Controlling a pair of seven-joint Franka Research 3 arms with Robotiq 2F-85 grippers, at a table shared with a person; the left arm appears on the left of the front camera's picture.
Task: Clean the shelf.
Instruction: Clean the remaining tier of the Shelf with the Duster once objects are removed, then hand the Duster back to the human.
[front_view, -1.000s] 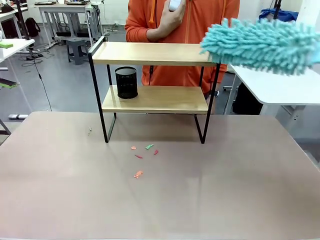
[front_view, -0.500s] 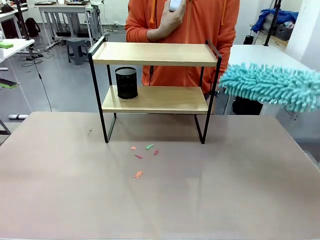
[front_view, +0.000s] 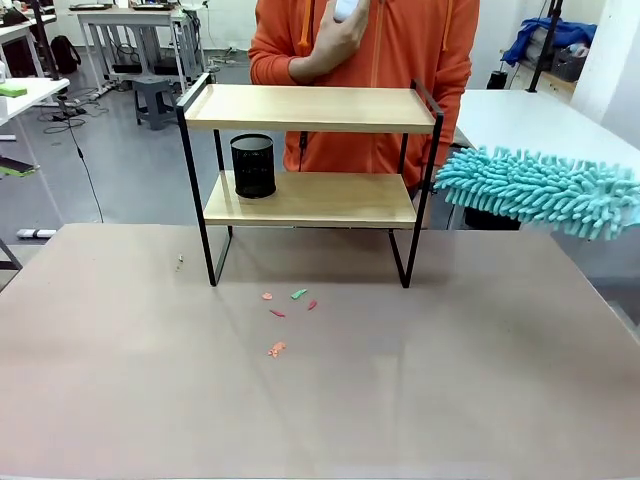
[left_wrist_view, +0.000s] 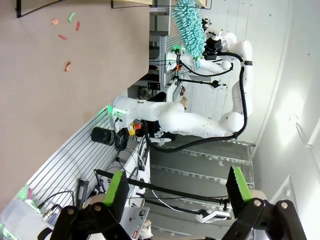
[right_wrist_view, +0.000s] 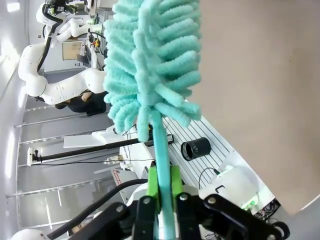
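Right gripper: mine, clamped tight on the thin teal handle of a duster, one green pad pressing on each side of the stick.
Left gripper: mine, jaws spread wide with nothing between them, looking sideways along the brown table.
Duster: a fluffy turquoise head of thick chenille strands, carried in the air over the table's right side, lying almost level and dipping a little toward the right edge of the front view.
Duster and shelf: the head's near tip sits just beside the right-hand black posts, at a height between the two boards; whether it touches the frame I cannot tell.
Shelf: a two-tier rack of light wooden boards on a thin black frame, standing upright at the far middle of the table, directly in front of the person.
Top board: bare, with raised black rails at both ends.
Lower board: a black mesh cup stands upright toward its left end.
Scraps: a few small red, orange and green bits lie scattered on the table just in front of the shelf's legs.
Person: in an orange hooded top behind the shelf, one hand raised to the chest around a small pale object.
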